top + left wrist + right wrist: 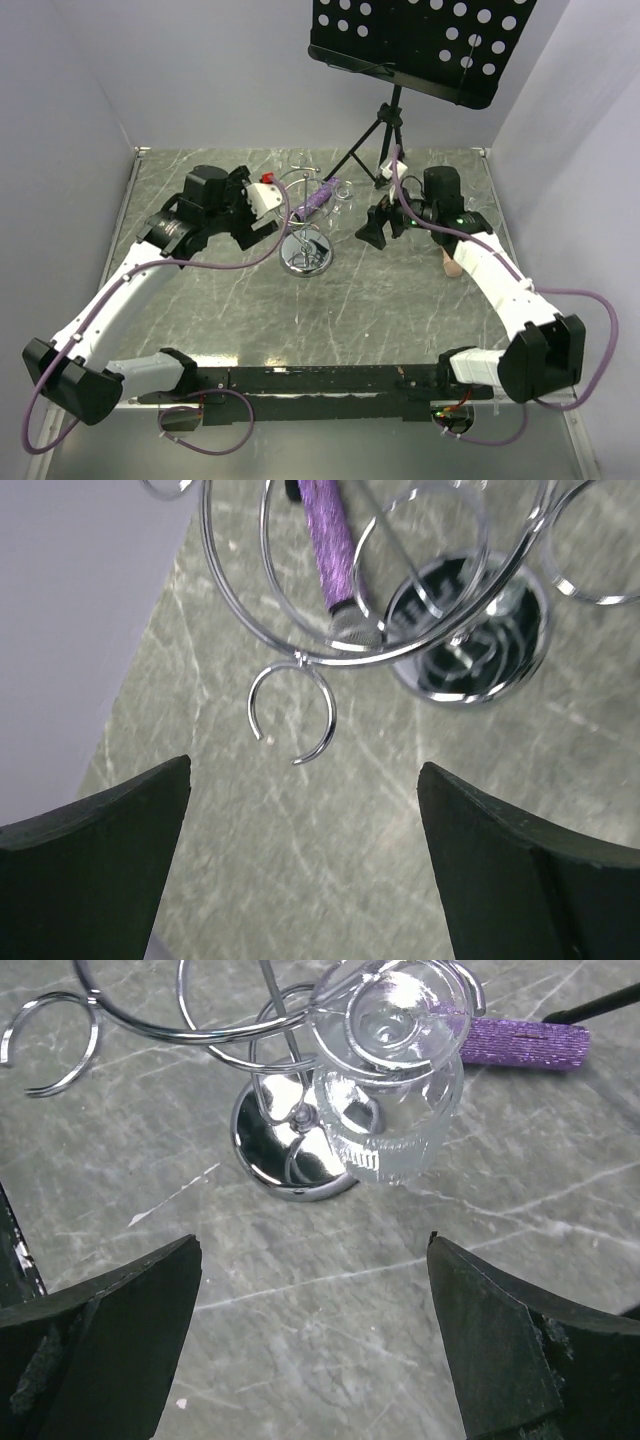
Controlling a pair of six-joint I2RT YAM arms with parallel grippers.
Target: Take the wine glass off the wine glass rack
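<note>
Beyond the spread right claw (313,1243), wine glass (390,1070) hanging on the rack (265,1135), untouched, left claw (305,765) spread too.

Robotics lab cell: plain white walls (200,80), marble-patterned table (400,310), bolted-down left arm (120,295) and right arm (490,265).

Clear wine glass (390,1085) hangs inverted in loop of upright chrome rack (272,1148).
</note>
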